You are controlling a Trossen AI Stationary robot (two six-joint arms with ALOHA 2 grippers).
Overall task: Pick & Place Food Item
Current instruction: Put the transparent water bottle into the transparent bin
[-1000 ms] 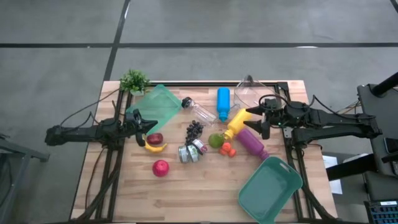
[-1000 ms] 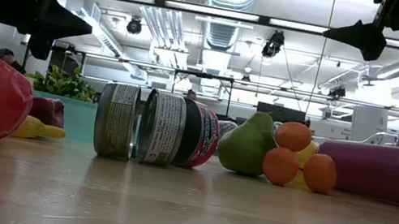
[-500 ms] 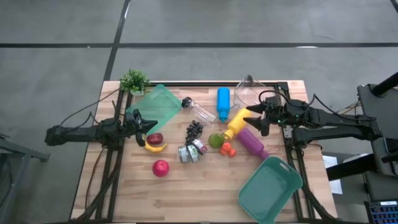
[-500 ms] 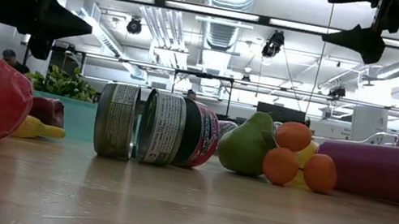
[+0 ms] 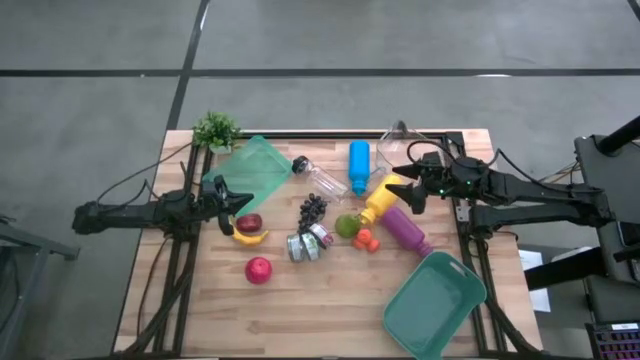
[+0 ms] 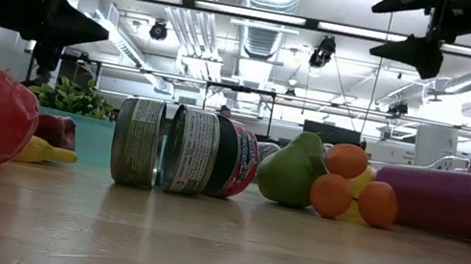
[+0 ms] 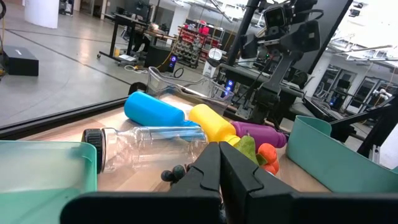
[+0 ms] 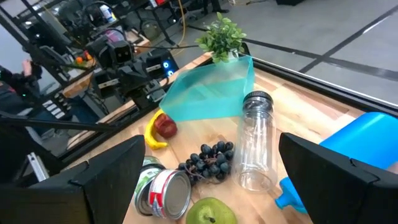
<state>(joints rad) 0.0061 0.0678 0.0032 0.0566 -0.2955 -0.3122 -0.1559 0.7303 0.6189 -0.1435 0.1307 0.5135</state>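
Note:
Food lies mid-table: a green pear [image 5: 347, 225], small oranges [image 5: 364, 239], dark grapes [image 5: 313, 208], a banana [image 5: 250, 237] with a dark red apple [image 5: 249, 222] beside it, and a red fruit [image 5: 258, 269]. My right gripper [image 5: 405, 187] hangs open, high above the yellow bottle [image 5: 381, 198], with nothing between its fingers; its wrist view looks past them at the grapes [image 8: 208, 158] and the pear [image 8: 211, 211]. At the table's left, my left gripper [image 5: 224, 196] is shut and level, above the banana and apple, with nothing in it.
Blue [image 5: 359, 165], purple [image 5: 408, 230] and clear [image 5: 320, 178] bottles lie around the food, with tin cans [image 5: 308, 243] nearby. One teal bin [image 5: 435, 305] stands at the near right, another [image 5: 250, 172] at the far left beside a small plant [image 5: 215, 130].
My right gripper has swung a little toward the table's left and far side, staying open and high above the bottles. Nothing on the table has moved.

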